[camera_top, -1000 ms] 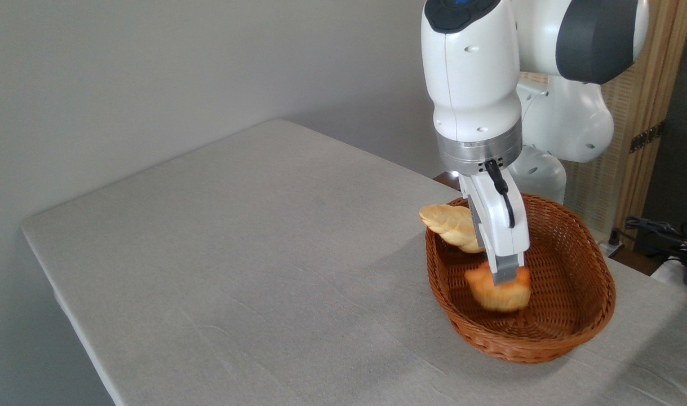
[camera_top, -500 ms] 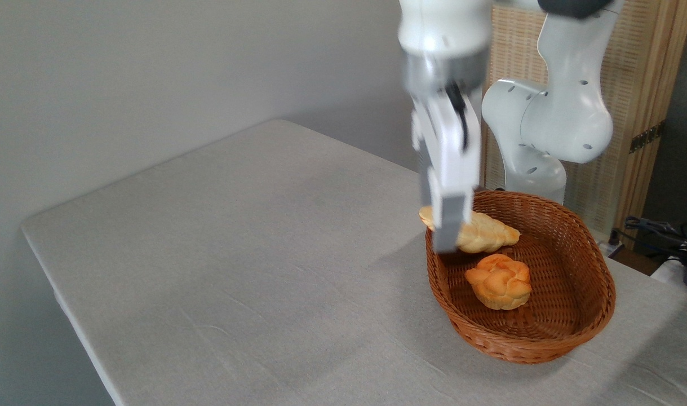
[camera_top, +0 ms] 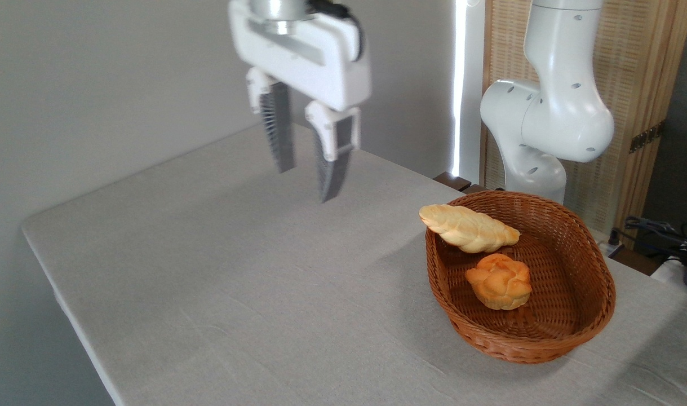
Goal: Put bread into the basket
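**Bun in the basket, gripper up and empty**

The gripper [camera_top: 306,180] hung high above the middle of the worktop [camera_top: 219,270], toward its far edge, its two ribbed fingers [camera_top: 279,135] spread apart with nothing between them. Over by the worktop's right edge sat the basket [camera_top: 591,316]. A pale braided loaf [camera_top: 467,228] leaned on its far-left rim, and the bread [camera_top: 500,281] lay on the basket floor, just in front of that loaf.

You have one knotted bun [camera_top: 499,288], one braided loaf [camera_top: 468,228], one basket [camera_top: 591,316] and one gripper [camera_top: 306,177].
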Tool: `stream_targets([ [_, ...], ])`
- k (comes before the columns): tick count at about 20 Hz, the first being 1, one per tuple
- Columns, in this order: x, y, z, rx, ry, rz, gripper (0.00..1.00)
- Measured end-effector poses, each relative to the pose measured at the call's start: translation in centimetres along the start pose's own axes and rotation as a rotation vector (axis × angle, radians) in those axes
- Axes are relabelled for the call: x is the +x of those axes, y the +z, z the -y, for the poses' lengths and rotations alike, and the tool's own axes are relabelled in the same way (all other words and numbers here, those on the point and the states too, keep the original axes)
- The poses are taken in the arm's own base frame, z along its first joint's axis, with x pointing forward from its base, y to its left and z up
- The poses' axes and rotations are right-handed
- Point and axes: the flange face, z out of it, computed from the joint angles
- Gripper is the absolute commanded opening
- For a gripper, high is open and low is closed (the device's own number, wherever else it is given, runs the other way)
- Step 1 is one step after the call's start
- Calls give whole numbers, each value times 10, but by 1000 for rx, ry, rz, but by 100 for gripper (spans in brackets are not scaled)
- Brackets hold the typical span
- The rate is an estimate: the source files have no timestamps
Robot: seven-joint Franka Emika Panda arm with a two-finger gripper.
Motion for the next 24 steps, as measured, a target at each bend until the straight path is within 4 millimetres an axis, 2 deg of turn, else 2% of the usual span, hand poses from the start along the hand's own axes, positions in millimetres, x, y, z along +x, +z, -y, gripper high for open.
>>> stream_targets([
  [3, 29, 15, -4, -6, -52, 23, 100],
  [8, 39, 22, -8, 33, -23, 73, 100],
  [13, 38, 17, -2, 60, -21, 54, 100],
  [18, 23, 11, 15, 66, -1, 49, 100],
  [24, 23, 11, 15, 66, -1, 49, 100],
])
